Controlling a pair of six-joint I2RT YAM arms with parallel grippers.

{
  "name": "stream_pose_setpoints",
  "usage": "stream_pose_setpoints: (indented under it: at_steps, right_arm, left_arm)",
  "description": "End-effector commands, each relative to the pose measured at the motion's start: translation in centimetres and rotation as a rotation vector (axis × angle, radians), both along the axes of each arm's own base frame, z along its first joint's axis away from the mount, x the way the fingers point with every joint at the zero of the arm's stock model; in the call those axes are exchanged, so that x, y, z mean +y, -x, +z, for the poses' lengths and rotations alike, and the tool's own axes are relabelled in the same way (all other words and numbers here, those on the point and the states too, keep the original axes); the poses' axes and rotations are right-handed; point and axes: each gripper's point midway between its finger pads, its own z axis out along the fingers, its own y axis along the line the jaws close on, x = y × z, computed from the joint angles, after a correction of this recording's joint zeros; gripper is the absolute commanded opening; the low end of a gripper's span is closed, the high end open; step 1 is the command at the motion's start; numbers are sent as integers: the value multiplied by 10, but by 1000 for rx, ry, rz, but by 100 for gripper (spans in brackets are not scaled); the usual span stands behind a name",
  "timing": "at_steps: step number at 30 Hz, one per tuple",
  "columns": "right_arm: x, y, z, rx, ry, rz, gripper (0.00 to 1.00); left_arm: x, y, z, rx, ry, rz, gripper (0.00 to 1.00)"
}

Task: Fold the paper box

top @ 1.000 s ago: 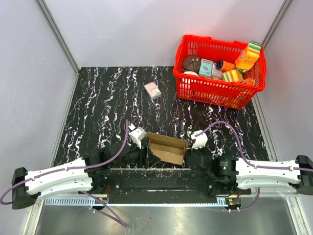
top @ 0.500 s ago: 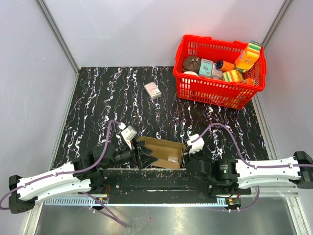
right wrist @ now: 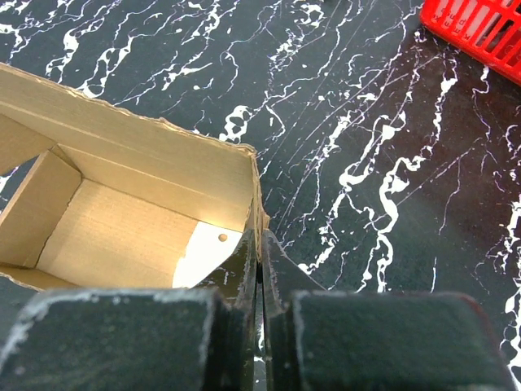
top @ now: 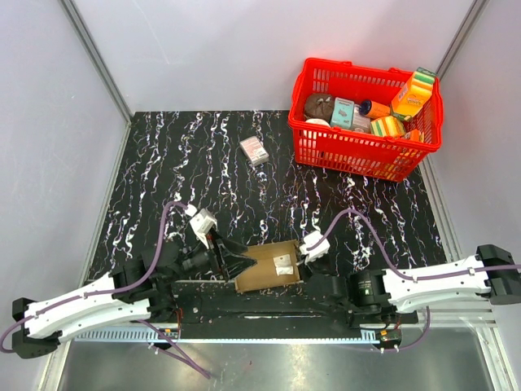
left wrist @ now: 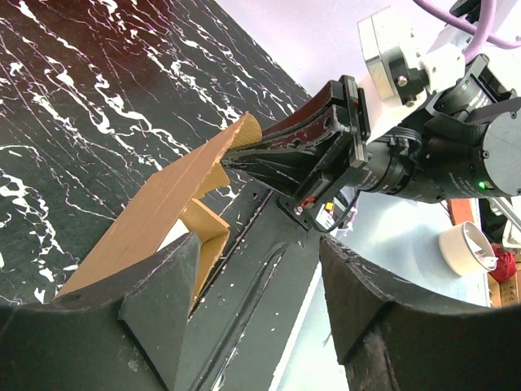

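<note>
The paper box (top: 269,266) is an open brown cardboard carton held tilted at the table's near edge, its opening facing up, with a white patch inside. My right gripper (top: 302,257) is shut on the box's right end wall; in the right wrist view the jaws (right wrist: 260,244) pinch that thin wall, with the box's inside (right wrist: 122,212) to their left. My left gripper (top: 234,262) is open at the box's left end. In the left wrist view its fingers (left wrist: 167,297) are spread wide, one finger beside the box (left wrist: 163,204) and nothing held between them.
A red basket (top: 358,159) of colourful grocery packs stands at the back right; its corner shows in the right wrist view (right wrist: 480,32). A small white-and-pink carton (top: 254,150) lies at the back middle. The black arm base rail (top: 269,305) runs just under the box.
Both grippers and the box have moved a little to the left. The box has tipped toward the near edge and is now held tilted.
</note>
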Motion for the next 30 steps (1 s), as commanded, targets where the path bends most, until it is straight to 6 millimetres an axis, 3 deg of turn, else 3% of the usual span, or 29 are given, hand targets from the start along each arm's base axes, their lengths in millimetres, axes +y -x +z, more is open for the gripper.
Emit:
stream_pose_setpoints:
  at_steps: [1,7,14,20,22,23,27,30]
  right_arm:
    - [7,3,11,-30,-47,-12,6]
    - [9,15,5,-17,-21,-11,6]
    - [11,30,-4,-15,41,-35,6]
    - [9,39,-9,-21,66,-50,8]
    - [5,42,-11,-29,97,-49,15]
    - [7,44,-7,-20,65,-64,29]
    - [3,45,1,-23,47,-76,49]
    - [9,49,8,-8,33,-35,57]
  left_arm:
    - [5,-4,3,-10,15,35,65]
    - [17,-16,13,-47,-4,113,66]
    - [37,-37,43,-90,-5,253,71]
    - [49,-50,21,-33,-74,362,71]
    - [49,-50,12,-8,-96,369,71]
    - [48,-49,6,7,-104,368,71]
    - [46,-47,-4,31,-107,361,71]
    - [47,-49,-6,27,-111,371,71]
